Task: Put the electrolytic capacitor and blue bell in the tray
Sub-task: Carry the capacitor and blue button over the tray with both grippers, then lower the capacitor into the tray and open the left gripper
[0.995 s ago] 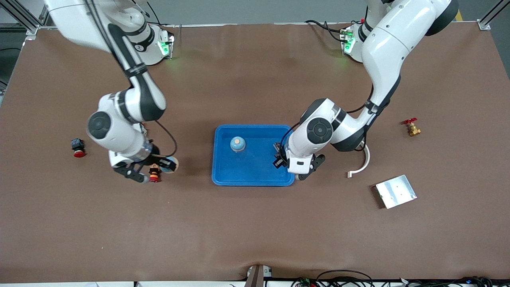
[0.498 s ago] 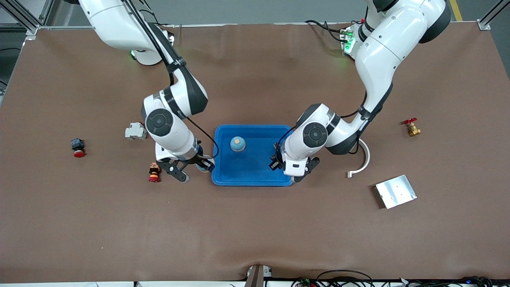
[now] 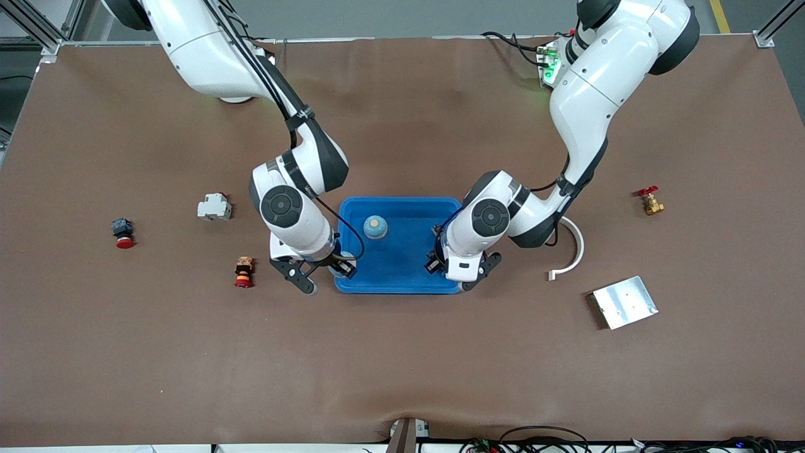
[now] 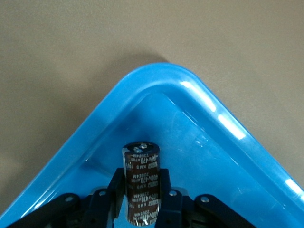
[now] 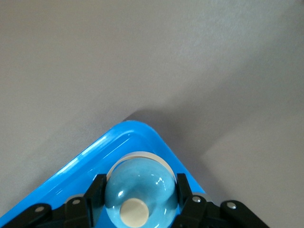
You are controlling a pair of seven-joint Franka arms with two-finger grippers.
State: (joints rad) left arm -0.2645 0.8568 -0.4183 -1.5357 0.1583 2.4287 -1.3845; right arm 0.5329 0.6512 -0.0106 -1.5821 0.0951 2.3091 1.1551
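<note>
The left hand is clamped on the electrolytic capacitor, a dark glossy cylinder with pale printed lettering and a metal-looking end cap, pinched between two black fingers. The left wrist view shows it hanging inside a rounded corner of the tray; in the front view the left hand is mostly covered by its own white wrist, and the capacitor shows only as a dark bit at the tray's rim.

The right hand is closed around the blue bell, a smooth pale-blue dome with a cream button on top and a light ring round its base. The right wrist view places it over a tray corner, with bare brown counter past the rim. From the front the right hand sits over the tray's corner toward the right arm's end.

The tray is shallow, bright blue, shiny plastic with a raised rim. Only the front view shows a second blue domed piece with a tan top standing inside it.

Also seen only from the front, on the matte brown counter: a red-and-orange stacked part, a white block, a black and red button, a curved white strip, a flat silver metal plate and a brass valve with a red handle.
</note>
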